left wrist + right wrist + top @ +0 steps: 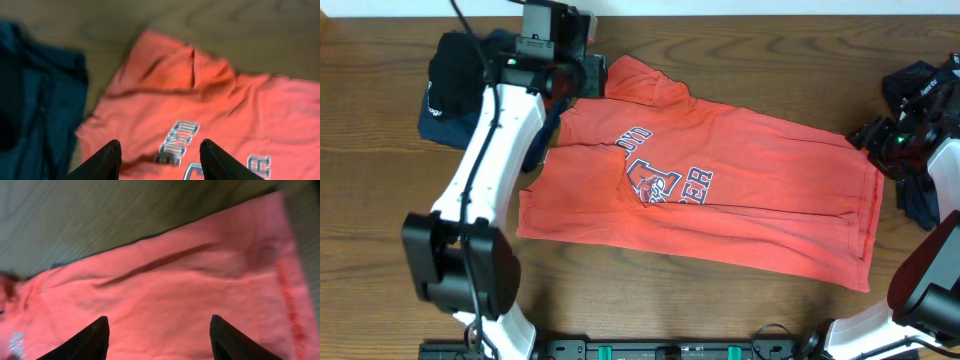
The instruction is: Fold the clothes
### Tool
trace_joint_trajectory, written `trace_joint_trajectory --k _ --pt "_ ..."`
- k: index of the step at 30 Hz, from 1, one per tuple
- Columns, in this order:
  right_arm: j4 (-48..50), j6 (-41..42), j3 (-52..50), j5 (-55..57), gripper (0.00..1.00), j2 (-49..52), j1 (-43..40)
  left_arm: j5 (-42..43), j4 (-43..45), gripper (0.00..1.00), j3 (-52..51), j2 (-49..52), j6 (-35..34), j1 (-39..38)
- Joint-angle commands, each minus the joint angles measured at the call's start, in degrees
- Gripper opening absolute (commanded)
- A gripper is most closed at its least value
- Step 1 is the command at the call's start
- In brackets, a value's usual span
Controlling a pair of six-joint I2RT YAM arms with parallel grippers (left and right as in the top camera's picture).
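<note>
1. The T-shirt (750, 195) is showing orange-red, with navy-and-white lettering (665, 178) at frame centre.
2. At upper left, a black garment (455, 72) is lying over a navy garment (438, 126).
3. The table (380, 210) is showing brown wood grain.

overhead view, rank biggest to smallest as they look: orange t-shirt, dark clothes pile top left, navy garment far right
1. orange T-shirt, by far the largest
2-3. dark clothes pile and navy garment: look similar, both partly hidden, so unranked
</note>
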Motion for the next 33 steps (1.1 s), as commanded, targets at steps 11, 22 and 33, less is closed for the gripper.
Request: trace_joint_trajectory --k 11,22,33 --pt "-21.84 2.43 0.37 5.6 0.61 -0.07 -5.81 -8.63 -27.45 0.6 0.2 1.2 4.04 0.92" --pt "-36.17 -4.35 -0.55 8.52 0.66 -1.05 -16.92 -8.59 -37.29 0.68 0.2 -16.11 0.72 5.97" --pt "-23.74 -1.14 -22.58 9.7 0.74 -13.22 -16.87 -8.61 -45.16 0.75 0.13 -22.45 0.2 7.91"
